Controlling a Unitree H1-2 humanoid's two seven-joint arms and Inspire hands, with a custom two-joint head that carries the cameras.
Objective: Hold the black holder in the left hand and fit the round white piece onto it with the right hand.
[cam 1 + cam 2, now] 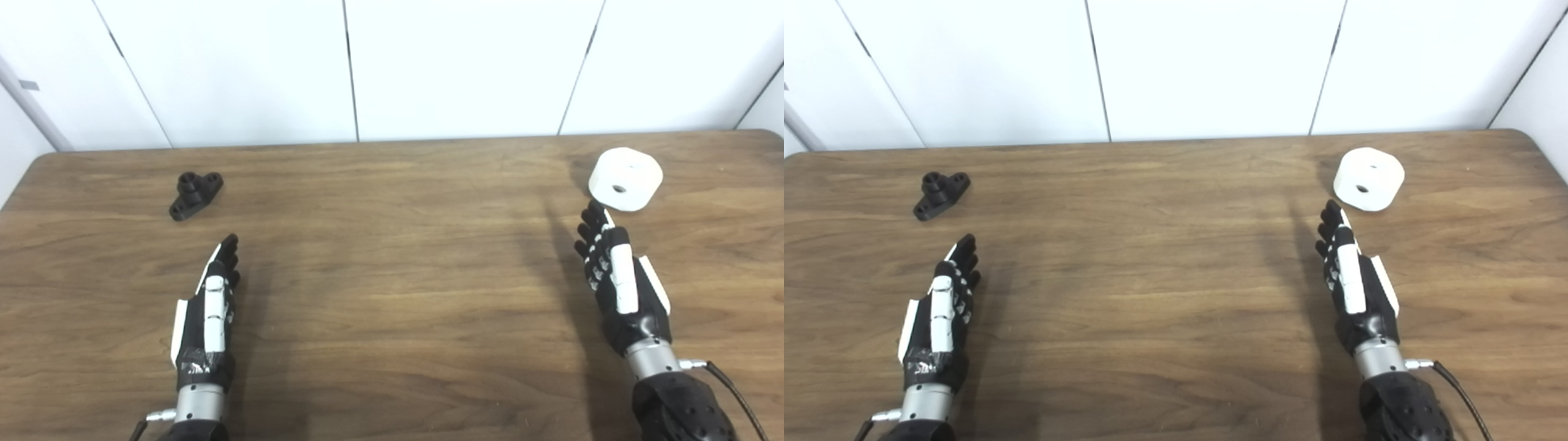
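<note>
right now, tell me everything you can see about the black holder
The black holder is a small, matte black part, plastic by the look of it: an elongated flat base with a round hole at each end and a short hollow post rising from its middle. It sits base-down on the wooden table, far left, angled diagonally. Nothing touches it; the left hand lies nearer the robot, open and clear of it.

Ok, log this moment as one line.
stage: before grasp | left hand: open, short of black holder | right hand: open, fingertips near round white piece | both parts on table, far apart
</note>
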